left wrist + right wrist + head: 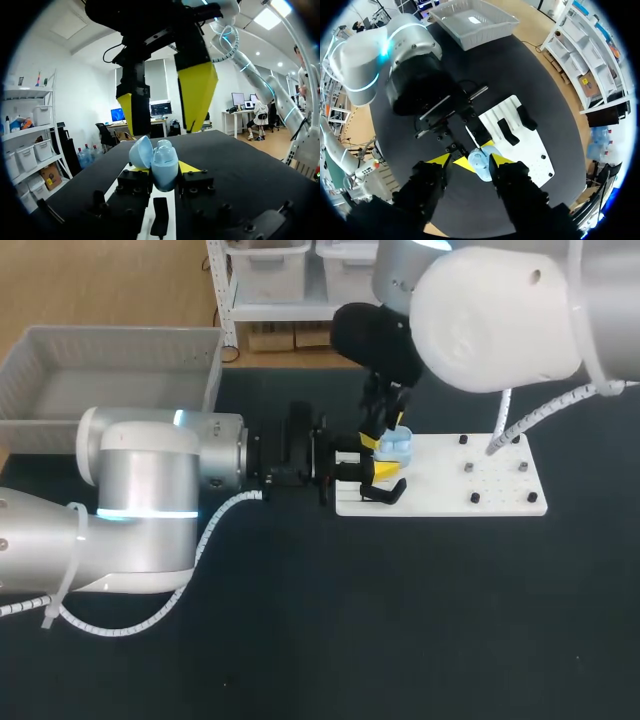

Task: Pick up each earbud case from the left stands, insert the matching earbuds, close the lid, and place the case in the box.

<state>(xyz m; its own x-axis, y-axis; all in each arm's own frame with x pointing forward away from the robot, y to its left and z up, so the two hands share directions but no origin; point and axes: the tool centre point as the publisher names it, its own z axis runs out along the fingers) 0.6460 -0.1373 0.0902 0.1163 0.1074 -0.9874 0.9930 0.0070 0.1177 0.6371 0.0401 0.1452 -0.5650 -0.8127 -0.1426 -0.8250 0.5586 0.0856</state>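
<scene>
Legible text: none.
No lettering, number, label or sign is clear enough to read in the head view or in either wrist view.

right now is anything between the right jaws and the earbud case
Nothing visible. The open earbud case sits just below the right jaws, which stand apart above it. The left jaws clamp it from the sides, low down, leaving its top free.
</scene>
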